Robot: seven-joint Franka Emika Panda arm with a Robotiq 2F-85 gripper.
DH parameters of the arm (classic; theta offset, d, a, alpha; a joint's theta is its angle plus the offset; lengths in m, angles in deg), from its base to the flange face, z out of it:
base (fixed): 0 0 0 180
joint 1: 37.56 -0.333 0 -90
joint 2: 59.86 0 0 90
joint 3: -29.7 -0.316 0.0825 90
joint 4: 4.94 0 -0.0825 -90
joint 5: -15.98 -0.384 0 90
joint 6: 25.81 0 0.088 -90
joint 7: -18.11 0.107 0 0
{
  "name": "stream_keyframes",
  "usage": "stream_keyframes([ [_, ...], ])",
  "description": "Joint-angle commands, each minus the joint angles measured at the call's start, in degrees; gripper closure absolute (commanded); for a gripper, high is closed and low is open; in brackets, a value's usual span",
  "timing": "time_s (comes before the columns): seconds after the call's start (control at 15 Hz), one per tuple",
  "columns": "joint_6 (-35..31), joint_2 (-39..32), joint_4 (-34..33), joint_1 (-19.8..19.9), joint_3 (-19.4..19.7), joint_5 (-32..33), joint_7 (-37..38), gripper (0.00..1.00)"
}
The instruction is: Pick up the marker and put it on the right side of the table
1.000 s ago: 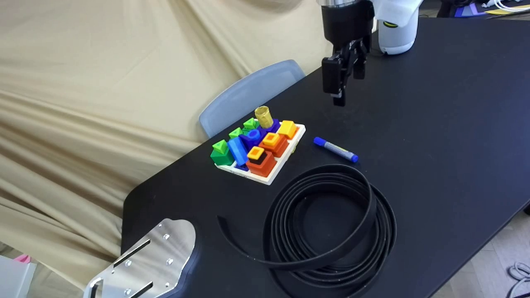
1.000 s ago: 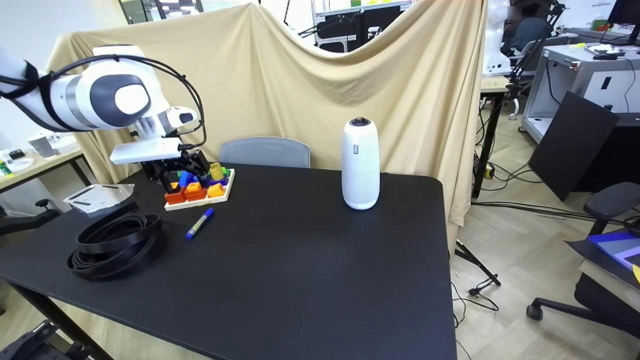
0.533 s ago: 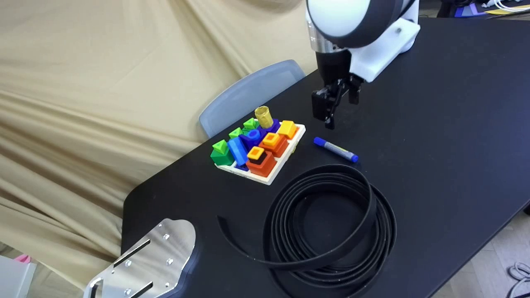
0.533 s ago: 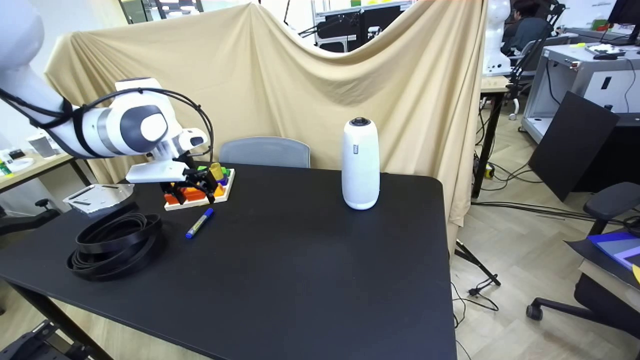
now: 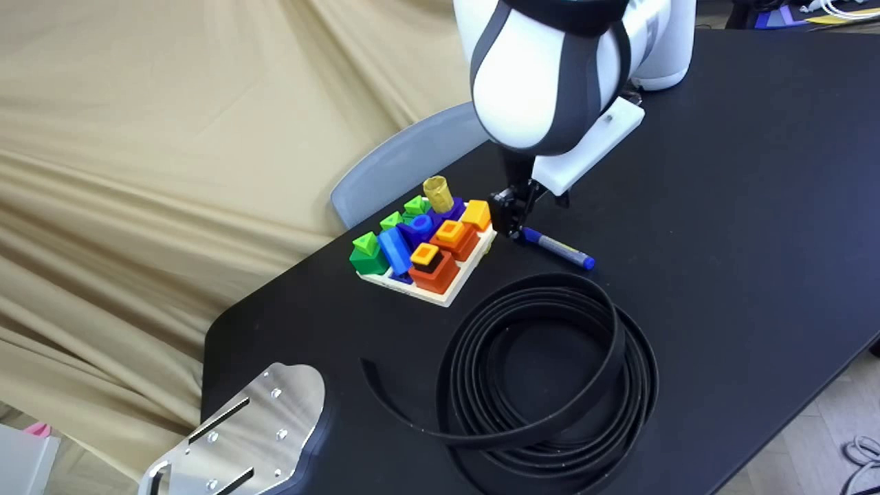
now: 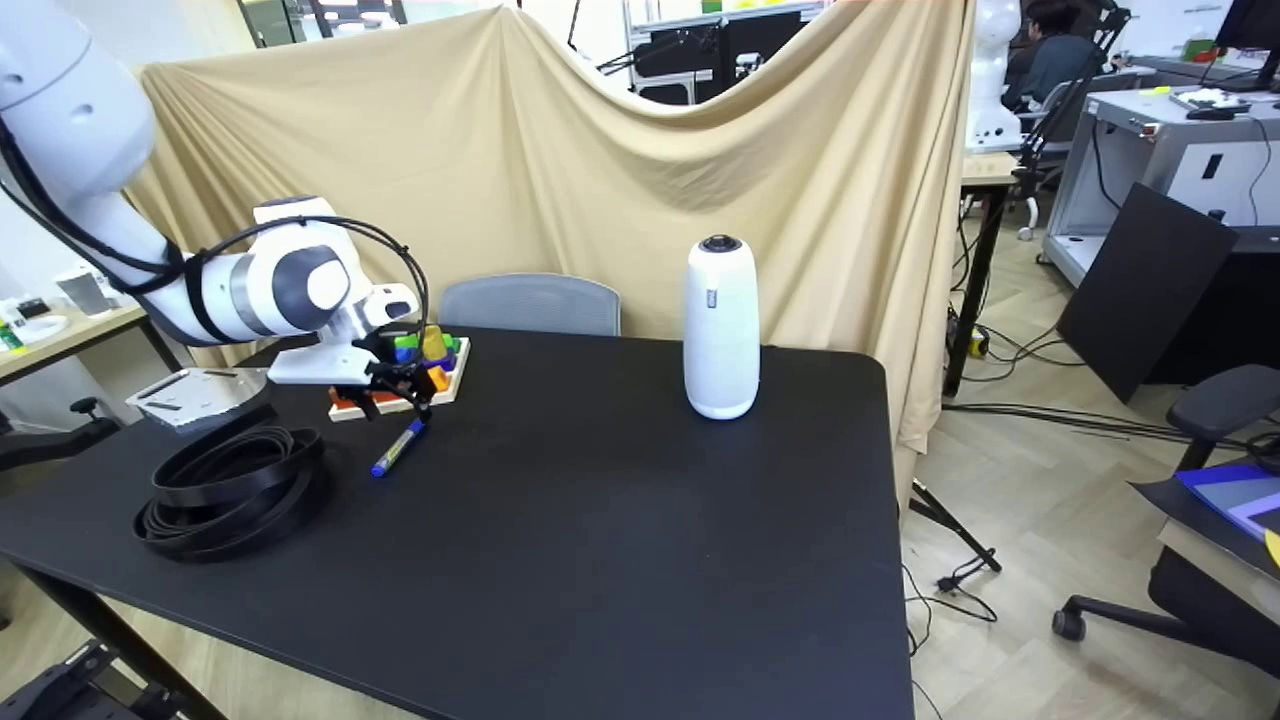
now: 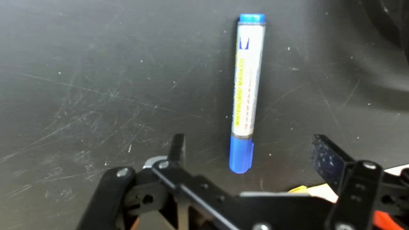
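Note:
The marker has a white-grey barrel with blue ends. It lies flat on the matte black table (image 6: 620,560) in both exterior views (image 5: 560,250) (image 6: 398,450). In the wrist view the marker (image 7: 246,86) runs nearly upright in the picture, its blue cap between and apart from the two fingers. My gripper (image 7: 249,139) is open and empty there. In both exterior views the gripper (image 5: 536,218) (image 6: 398,408) hovers low over the cap end, beside the toy tray. The arm partly hides the far finger in an exterior view.
A toy tray (image 5: 470,271) with coloured blocks stands close beside the gripper. A black cable coil (image 5: 457,385) lies near the marker. A metal plate (image 5: 254,426) lies at one end. A tall white device (image 6: 722,330) stands by the back edge, near a chair (image 6: 530,303).
My gripper has come down and moved over towards the marker's cap end, next to the toy tray. It stays open. The marker has not moved.

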State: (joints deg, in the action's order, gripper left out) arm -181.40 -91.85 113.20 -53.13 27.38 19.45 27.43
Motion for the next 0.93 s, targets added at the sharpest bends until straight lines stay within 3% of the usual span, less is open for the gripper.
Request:
stream_keyframes([
  [0.0, 1.9, -3.1, -4.2, -1.5, 1.3, 0.4, 3.6, 0.00],
  [0.27, 2.6, -5.2, -6.0, -1.4, 1.0, -0.1, 3.3, 0.01],
  [0.33, 2.7, -5.6, -6.3, -1.3, 0.9, -0.2, 3.0, 0.26],
  [0.47, 2.6, -5.9, -6.8, -1.2, 0.7, -0.4, 2.9, 0.32],
  [0.87, 2.3, -5.7, -6.9, -0.8, 0.2, -0.9, 2.5, 0.74],
])
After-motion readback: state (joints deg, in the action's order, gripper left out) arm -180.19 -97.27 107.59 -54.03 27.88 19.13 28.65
